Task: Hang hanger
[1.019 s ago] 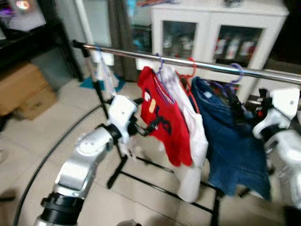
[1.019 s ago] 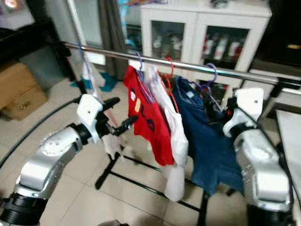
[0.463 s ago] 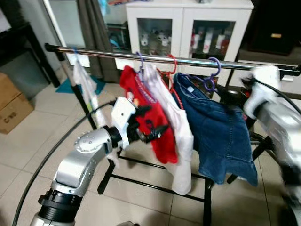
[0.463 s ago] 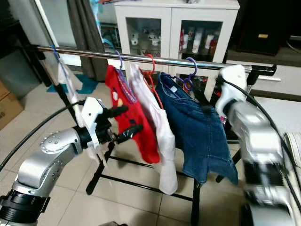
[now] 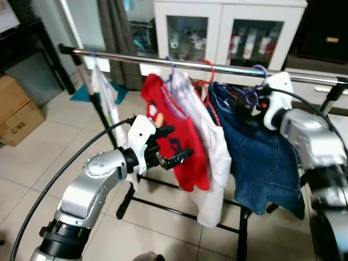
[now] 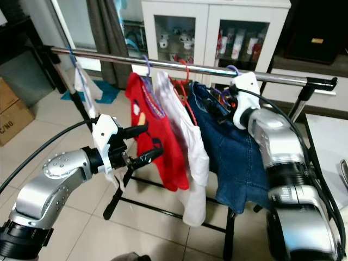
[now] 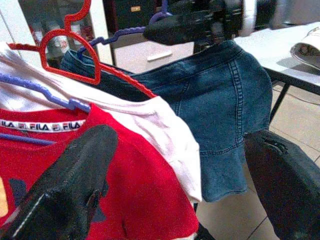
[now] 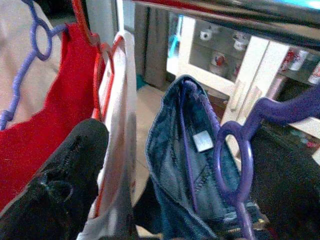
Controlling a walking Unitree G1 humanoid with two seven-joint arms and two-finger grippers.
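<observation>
Left eye: left gripper (image 5: pixel 173 145) fingers apart, empty, beside red shirt (image 5: pixel 179 141). Purple hanger (image 5: pixel 254 87) with denim skirt (image 5: pixel 261 157) on rail (image 5: pixel 217 58), 1 o'clock. Right wrist: right gripper (image 8: pixel 165 165) fingers spread around hanger, touching unclear.

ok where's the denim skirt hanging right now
The denim skirt hangs on a purple hanger at the rail's right end, beside the white shirt, with the right pincer at its hanger.

your left gripper (image 5: pixel 173 145) reaches forward at mid-height, fingers spread; your right gripper (image 6: pixel 222 103) is raised, fingers apart.
</observation>
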